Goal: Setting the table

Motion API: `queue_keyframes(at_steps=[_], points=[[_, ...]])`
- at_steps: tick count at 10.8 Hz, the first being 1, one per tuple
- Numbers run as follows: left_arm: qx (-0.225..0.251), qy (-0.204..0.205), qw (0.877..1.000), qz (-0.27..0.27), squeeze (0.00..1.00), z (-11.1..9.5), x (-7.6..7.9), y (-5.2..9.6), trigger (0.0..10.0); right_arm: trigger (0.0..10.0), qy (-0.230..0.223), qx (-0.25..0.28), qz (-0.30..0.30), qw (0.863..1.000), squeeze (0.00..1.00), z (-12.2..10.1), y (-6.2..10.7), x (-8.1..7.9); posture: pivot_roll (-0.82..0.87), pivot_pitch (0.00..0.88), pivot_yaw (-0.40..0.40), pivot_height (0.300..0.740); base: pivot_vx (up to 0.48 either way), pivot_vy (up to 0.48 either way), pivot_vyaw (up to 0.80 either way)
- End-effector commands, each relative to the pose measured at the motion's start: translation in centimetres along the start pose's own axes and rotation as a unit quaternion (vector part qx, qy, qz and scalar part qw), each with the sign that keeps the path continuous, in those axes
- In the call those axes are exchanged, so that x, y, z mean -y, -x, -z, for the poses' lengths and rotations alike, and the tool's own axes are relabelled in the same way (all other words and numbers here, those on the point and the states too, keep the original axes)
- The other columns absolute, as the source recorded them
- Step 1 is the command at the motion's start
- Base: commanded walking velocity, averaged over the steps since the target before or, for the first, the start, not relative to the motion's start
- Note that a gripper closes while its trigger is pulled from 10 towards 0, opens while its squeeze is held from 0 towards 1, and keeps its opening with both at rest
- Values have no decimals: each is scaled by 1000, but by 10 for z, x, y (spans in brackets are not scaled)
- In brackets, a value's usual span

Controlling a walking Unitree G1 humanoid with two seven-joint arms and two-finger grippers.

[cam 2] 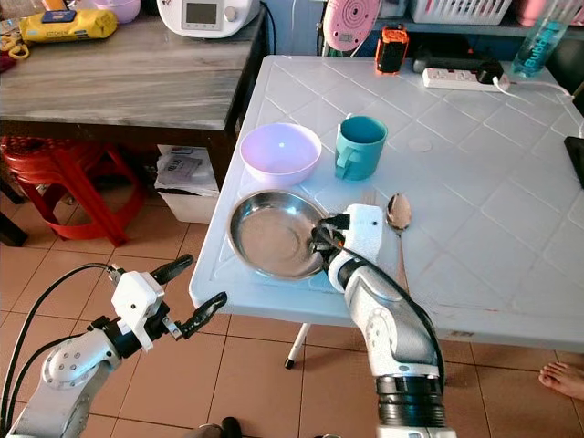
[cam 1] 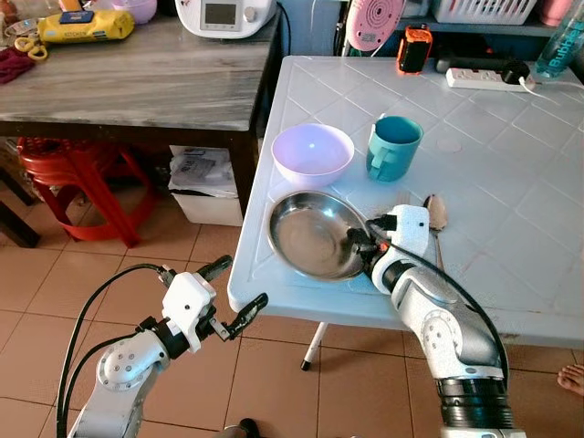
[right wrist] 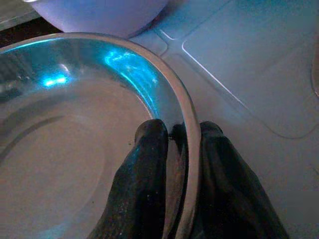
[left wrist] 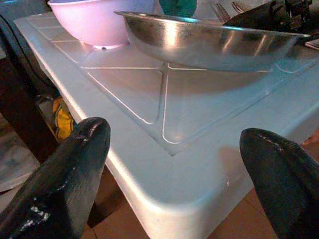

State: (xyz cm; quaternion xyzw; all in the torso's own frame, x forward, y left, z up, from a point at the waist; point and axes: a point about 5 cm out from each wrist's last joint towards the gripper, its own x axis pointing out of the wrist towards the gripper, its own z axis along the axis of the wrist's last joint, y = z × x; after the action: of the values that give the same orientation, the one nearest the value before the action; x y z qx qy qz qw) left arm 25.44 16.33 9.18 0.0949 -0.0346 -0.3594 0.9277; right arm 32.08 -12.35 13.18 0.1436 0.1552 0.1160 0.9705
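Observation:
A steel plate (cam 1: 315, 235) lies at the near left corner of the white table (cam 1: 511, 182). My right gripper (cam 1: 359, 242) is shut on the plate's right rim; in the right wrist view one finger (right wrist: 147, 169) lies inside the rim and the other outside. Behind the plate stand a lilac bowl (cam 1: 313, 153) and a teal mug (cam 1: 393, 148). A spoon (cam 1: 436, 214) lies right of the plate, with a fork partly hidden by my wrist. My left gripper (cam 1: 233, 297) is open at the table's corner, its fingers (left wrist: 75, 164) wide apart and holding nothing.
A wooden table (cam 1: 137, 78) with a white appliance (cam 1: 224, 14) and yellow packet stands to the left. A red stool (cam 1: 82, 178) and a white box (cam 1: 205, 187) sit under it. A power strip (cam 1: 479, 78), orange device (cam 1: 413, 48) and bottle (cam 1: 558, 41) line the far edge. A person's foot (cam 1: 572, 377) is at right.

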Motion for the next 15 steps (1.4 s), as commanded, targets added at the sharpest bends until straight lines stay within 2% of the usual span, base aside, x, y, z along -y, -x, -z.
queue_keyframes(at_steps=[1, 2, 4, 5, 6, 7, 9, 10, 11, 12, 13, 14, 15], points=[[-3, -4, 1000, -1, 0, 1, -2, 3, 10000, 0, -20, -77, 35, 996, 0, 32, 3, 13, -19, 167, 34, 740, 0, 0, 0], [1, -4, 1000, -2, 0, 1, -3, 2, 10000, 0, -20, -66, 36, 997, 0, 27, 3, 11, -20, 166, 34, 740, 0, 0, 0], [12, -3, 1000, 0, 0, -2, -3, 2, 10000, 0, 6, -36, 44, 998, 0, 14, 3, 7, -21, 164, 36, 740, 0, 0, 0], [19, -1, 1000, 1, 0, -5, -5, 2, 10000, 0, 9, -12, 48, 999, 0, 7, 3, 4, -22, 162, 36, 740, 0, 0, 0], [25, 3, 1000, -11, 0, -7, -9, 1, 10000, 0, 31, 15, 60, 998, 0, 1, 2, 5, -22, 162, 36, 740, 0, 0, 0], [34, 13, 998, -44, 0, -10, -18, -2, 10000, 0, 4, 15, 60, 998, 0, 2, 2, 3, -20, 160, 38, 740, 0, 0, 0], [49, 27, 993, -106, 0, -14, -34, -3, 10000, 0, -12, 28, 26, 999, 0, -1, 4, -5, -23, 153, 34, 740, 0, 0, 0], [51, 35, 983, -175, 0, -15, -49, -2, 10000, 0, 24, 47, 8, 999, 0, -5, 5, -11, -21, 151, 30, 740, 0, 0, 0], [43, 35, 975, -216, 0, -13, -55, -1, 10000, 471, 28, 57, -3, 998, 0, -7, 6, -15, -21, 151, 30, 740, 0, 0, 0], [30, 30, 963, -268, 0, -10, -62, 1, 10000, 4941, 53, 82, -22, 995, 0, -13, 8, -22, -18, 147, 30, 740, 0, 0, 0], [27, 34, 954, -296, 0, -9, -65, 2, 10000, 10000, 62, 101, -31, 992, 0, -17, 9, -26, -17, 145, 30, 740, 0, 0, 0], [27, 35, 950, -310, 0, -8, -66, 2, 10000, 10000, 61, 111, -36, 991, 0, -19, 10, -29, -17, 145, 30, 740, 0, 0, 0], [24, 55, 940, -335, 0, -6, -65, 0, 10000, 10000, 73, 127, -43, 988, 0, -21, 12, -31, -15, 140, 32, 740, 0, 0, 0]])
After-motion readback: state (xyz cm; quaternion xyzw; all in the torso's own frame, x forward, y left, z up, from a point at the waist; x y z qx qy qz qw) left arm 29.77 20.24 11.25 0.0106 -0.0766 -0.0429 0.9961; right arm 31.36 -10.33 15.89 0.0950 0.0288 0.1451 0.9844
